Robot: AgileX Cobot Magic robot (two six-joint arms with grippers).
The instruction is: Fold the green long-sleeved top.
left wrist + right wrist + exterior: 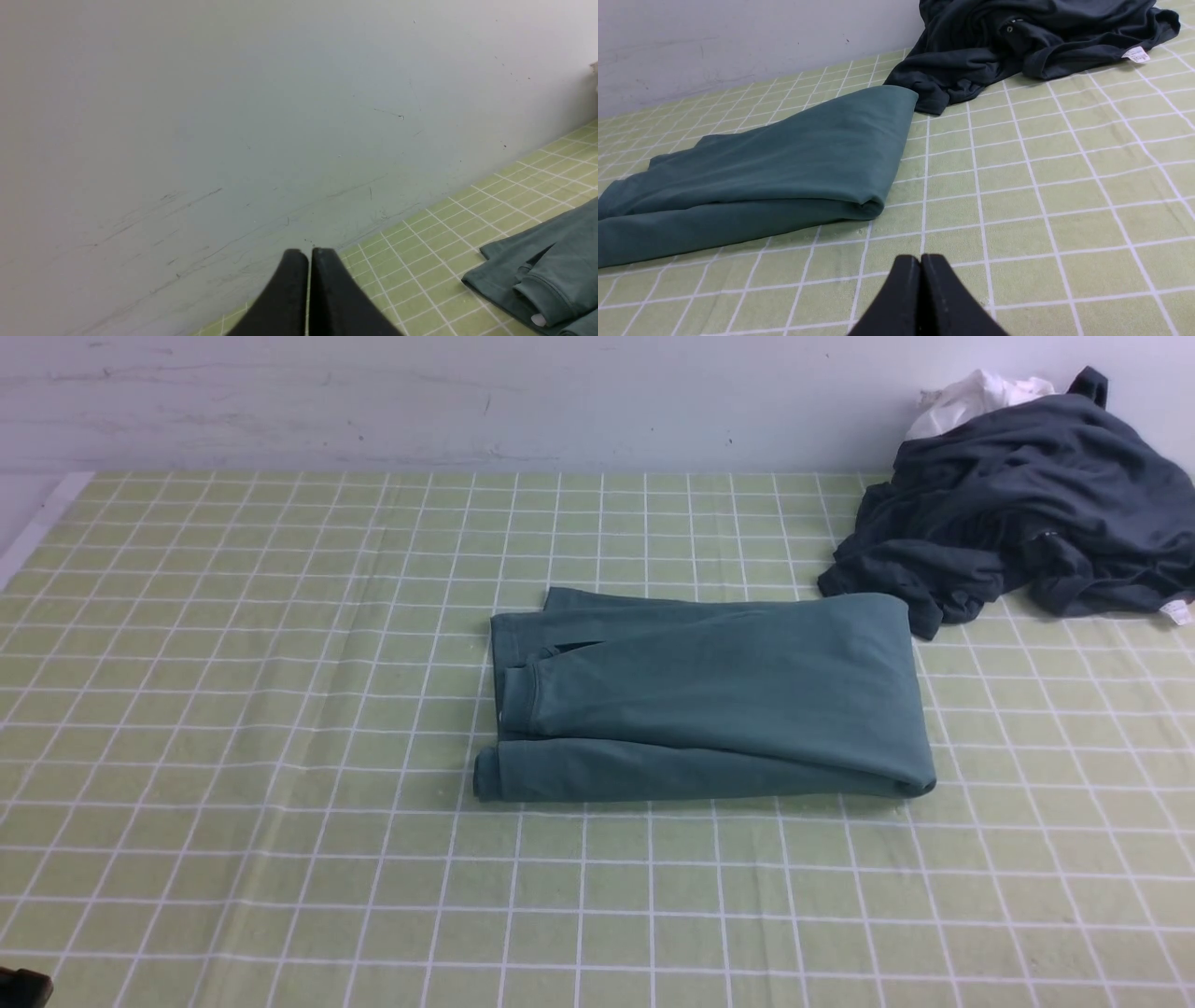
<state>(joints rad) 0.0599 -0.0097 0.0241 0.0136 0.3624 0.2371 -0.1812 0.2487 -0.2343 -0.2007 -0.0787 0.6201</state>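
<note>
The green long-sleeved top (709,695) lies folded into a flat rectangle in the middle of the checked table cloth, with cuffs and hems stacked at its left end. Its left end shows in the left wrist view (546,270); its right end shows in the right wrist view (775,172). My left gripper (309,254) is shut and empty, held off to the left of the top and facing the wall. My right gripper (920,259) is shut and empty, over bare cloth near the top's right front corner. Neither gripper's jaws show in the front view.
A charcoal-grey garment (1018,504) lies crumpled at the back right, almost touching the top's far right corner, with a white cloth (971,397) behind it. It also shows in the right wrist view (1031,42). A pale wall (467,401) runs along the table's far edge.
</note>
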